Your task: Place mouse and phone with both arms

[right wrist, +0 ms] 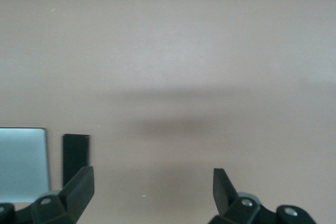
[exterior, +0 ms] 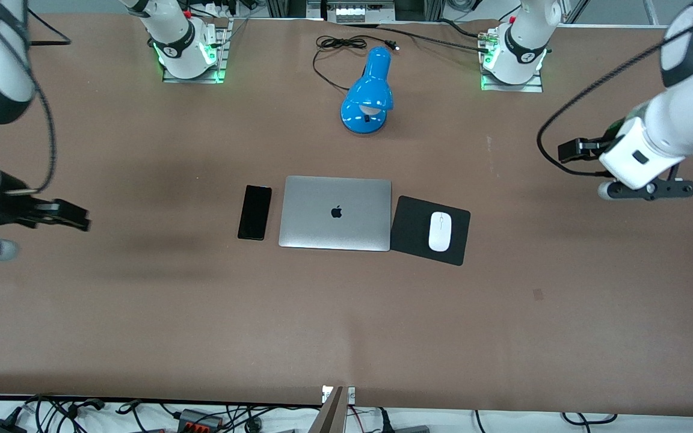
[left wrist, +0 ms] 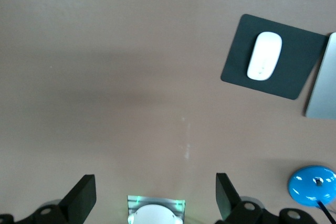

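**Both pincers hanging wide, mouse and phone flanking the laptop**

I am holding my left pincer point(left wrist: 155, 198) and right pincer point(right wrist: 152, 192) spread and bare over opposite worktop point(exterior: 142, 313) ends. The mouse point(exterior: 440, 231) is resting on its mouse pad point(exterior: 409, 231), the phone point(exterior: 254, 212) lying beside the laptop point(exterior: 335, 212), mid-worktop: tidy as placed.
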You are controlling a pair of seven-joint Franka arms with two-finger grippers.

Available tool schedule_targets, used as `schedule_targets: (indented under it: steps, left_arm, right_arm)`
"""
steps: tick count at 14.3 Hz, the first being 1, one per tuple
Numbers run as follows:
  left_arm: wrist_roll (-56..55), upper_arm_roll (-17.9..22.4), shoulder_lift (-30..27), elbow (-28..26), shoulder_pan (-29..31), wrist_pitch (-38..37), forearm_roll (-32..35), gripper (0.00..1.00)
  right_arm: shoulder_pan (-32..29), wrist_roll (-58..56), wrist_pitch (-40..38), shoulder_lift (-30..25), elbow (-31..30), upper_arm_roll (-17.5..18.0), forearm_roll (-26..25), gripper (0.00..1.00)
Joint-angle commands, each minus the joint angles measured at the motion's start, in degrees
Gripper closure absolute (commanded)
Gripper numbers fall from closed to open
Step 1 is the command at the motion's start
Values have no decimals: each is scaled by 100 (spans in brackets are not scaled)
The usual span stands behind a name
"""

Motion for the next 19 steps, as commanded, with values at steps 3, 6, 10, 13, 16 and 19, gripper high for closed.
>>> schedule_targets:
  steps: [3,6,10,13,16,19]
  left_arm:
    - [115,15,-715,-779,612,662,-316,0]
    - [482,15,-566,-506,612,513,-342,0]
    - [827,15,-601,-383,612,505,-615,0]
    - [774,15,-574,-216,612,496,-597,0]
    - [765,-29,-557,-145,604,487,-553,0]
    - [765,-29,-557,-145,612,478,-553,0]
  right_arm:
    - [38,-612,-79,-316,-5,-404,80,0]
    - [38,-534,-61,-614,-311,-395,89,0]
    - [12,-524,745,-1597,-1926,-404,89,0]
    - [12,-524,1020,-2170,-2815,-404,81,0]
    - [3,-524,994,-2303,-3002,-404,89,0]
    - [3,-524,950,-2303,-2984,-412,142,0]
